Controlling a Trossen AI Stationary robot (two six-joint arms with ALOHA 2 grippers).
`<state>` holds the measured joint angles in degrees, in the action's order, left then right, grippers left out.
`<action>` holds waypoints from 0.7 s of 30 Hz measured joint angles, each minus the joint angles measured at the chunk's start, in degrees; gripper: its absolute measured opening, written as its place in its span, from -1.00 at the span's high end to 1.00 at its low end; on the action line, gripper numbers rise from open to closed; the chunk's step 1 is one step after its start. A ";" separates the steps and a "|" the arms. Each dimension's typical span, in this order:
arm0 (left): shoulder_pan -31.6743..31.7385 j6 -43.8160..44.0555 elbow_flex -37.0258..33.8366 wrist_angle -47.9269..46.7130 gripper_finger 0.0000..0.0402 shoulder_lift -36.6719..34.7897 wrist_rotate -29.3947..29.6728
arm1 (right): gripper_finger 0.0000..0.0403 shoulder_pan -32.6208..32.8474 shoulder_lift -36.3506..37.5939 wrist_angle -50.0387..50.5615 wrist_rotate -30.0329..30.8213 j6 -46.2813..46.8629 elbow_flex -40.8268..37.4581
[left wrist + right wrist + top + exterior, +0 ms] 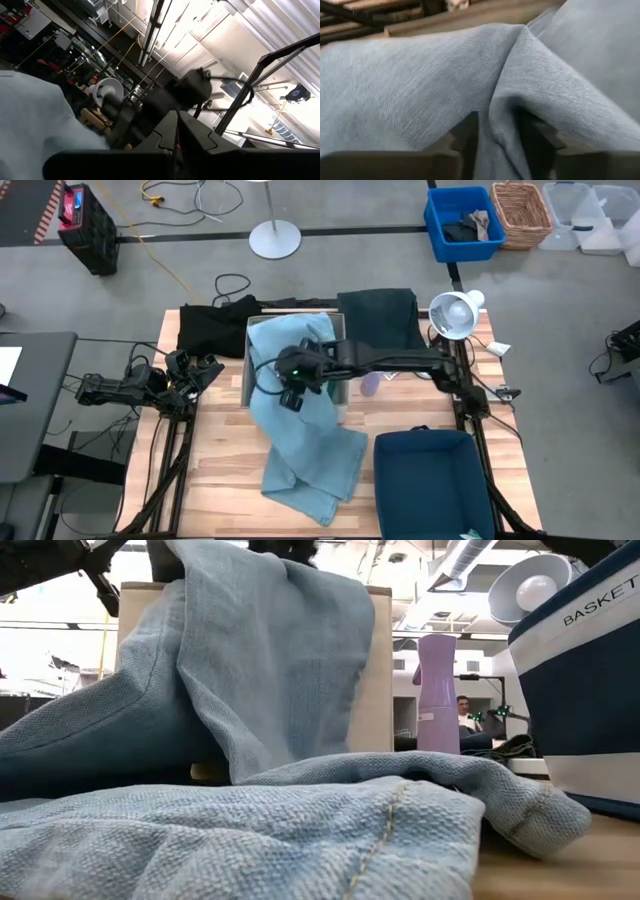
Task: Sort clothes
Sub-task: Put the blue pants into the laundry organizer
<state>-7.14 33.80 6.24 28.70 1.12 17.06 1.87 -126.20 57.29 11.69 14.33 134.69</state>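
Pale blue-grey garment is draped over the beige box — a fold sits between the right gripper's parted fingers. Release is best finished cleanly, straight up. The left gripper is kept closed, empty, at the table's left edge.

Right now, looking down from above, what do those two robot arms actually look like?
Both are slim, dark, jointed arms, nearly black. The right arm is a long thin tube with black cables looping near its claw, where a small green light glows. The left arm is the same dark build, with loose black cables around its claw. Each claw has two flat dark fingers.
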 joint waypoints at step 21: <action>0.00 2.02 0.00 -4.05 0.95 0.01 -0.02 | -0.36 5.37 10.69 -7.15 14.14 -3.19 0.04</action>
<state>-7.14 35.81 6.24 24.64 1.13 17.04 7.23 -115.51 50.14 25.83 11.14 134.74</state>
